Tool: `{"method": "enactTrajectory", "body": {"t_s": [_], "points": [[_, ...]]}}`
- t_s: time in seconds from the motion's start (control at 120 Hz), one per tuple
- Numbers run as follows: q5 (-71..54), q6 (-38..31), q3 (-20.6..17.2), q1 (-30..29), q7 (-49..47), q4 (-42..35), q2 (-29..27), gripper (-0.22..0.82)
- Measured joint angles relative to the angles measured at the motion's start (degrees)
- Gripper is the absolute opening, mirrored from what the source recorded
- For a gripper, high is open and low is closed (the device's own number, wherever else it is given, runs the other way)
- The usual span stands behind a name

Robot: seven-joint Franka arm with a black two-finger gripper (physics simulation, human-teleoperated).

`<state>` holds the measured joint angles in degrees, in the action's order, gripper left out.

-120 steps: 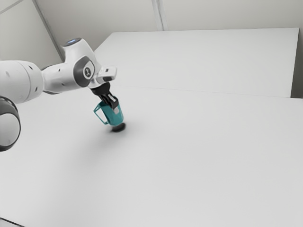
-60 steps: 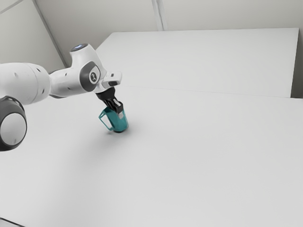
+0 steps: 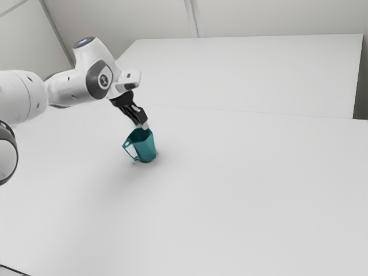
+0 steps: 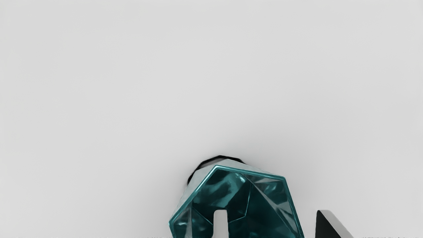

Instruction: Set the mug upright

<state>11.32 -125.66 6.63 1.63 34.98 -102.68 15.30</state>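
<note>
Standing just beneath the tool (image 3: pixel 143 123): the teal mug (image 3: pixel 146 148).

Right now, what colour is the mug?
The mug is teal, a dark blue-green; the wrist view shows it best, looking into its open top.

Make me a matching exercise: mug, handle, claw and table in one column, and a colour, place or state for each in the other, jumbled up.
1. Mug
2. Handle
3. Claw
4. Table

A. Pale grey, under the mug
B. On the side toward the exterior view's left
C. Fingers apart, at the rim
D. Teal, mouth facing up

Pairs: 1-D, 2-B, 3-C, 4-A
</note>
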Motion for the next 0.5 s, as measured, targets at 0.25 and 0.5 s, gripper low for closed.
{"method": "enactTrajectory", "body": {"t_s": [0.25, 0.5], "points": [[-3.93, 2.69, 0.71, -0.10, -0.30, 1.03, -6.00, 0.38], [-8.94, 6.33, 1.11, -0.75, -1.47, 2.79, -10.93, 0.52]]}}
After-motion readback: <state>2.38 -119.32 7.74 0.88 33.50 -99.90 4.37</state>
